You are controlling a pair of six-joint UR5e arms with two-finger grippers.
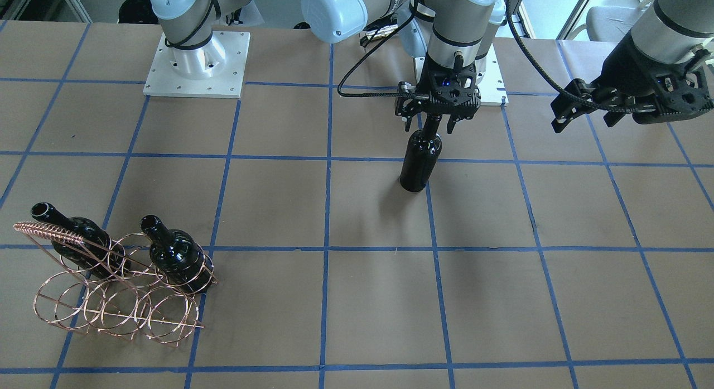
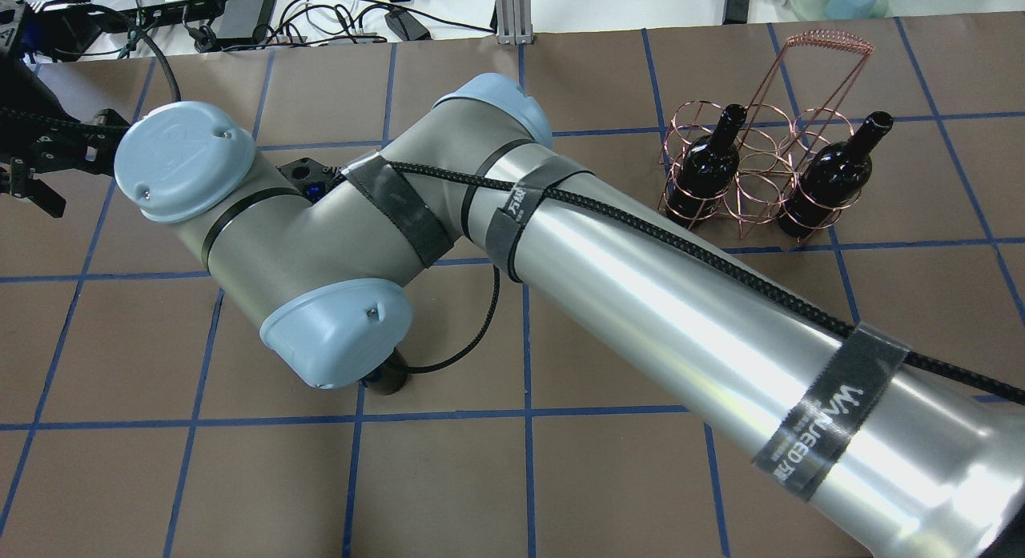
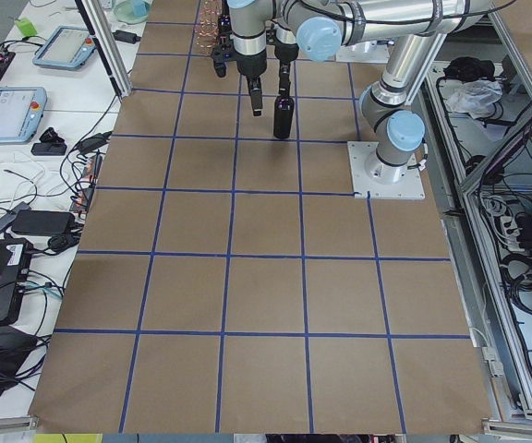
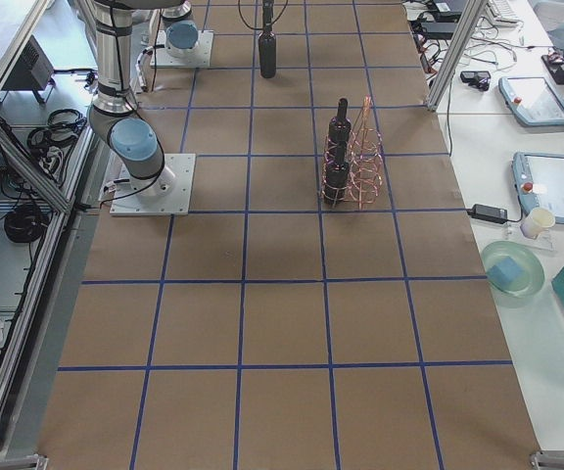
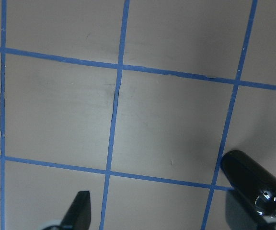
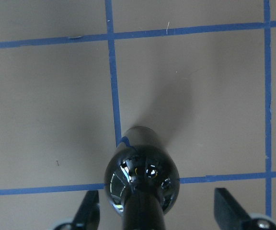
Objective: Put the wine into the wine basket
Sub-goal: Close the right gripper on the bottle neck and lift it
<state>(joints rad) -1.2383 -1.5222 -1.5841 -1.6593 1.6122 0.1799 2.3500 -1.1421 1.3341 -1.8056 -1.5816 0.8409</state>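
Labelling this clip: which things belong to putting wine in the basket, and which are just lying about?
Job: the wine, standing upright; the wine basket, two bottles already in it; right gripper, fingers open astride the neck.
Lying about: teach pendants, paper cup, bowl, cables.

The light is bright and even, coming from above. The standing bottle (image 1: pixel 419 166) throws only a soft, pale shadow on the table (image 1: pixel 357 299) beside its base, and small white glints sit on its shoulder. In the overhead view, a long strip of glare runs along the arm (image 2: pixel 641 302) over the bottle. In the right wrist view, the bottle's neck and the fingertips (image 6: pixel 91 211) beside it are blurred.
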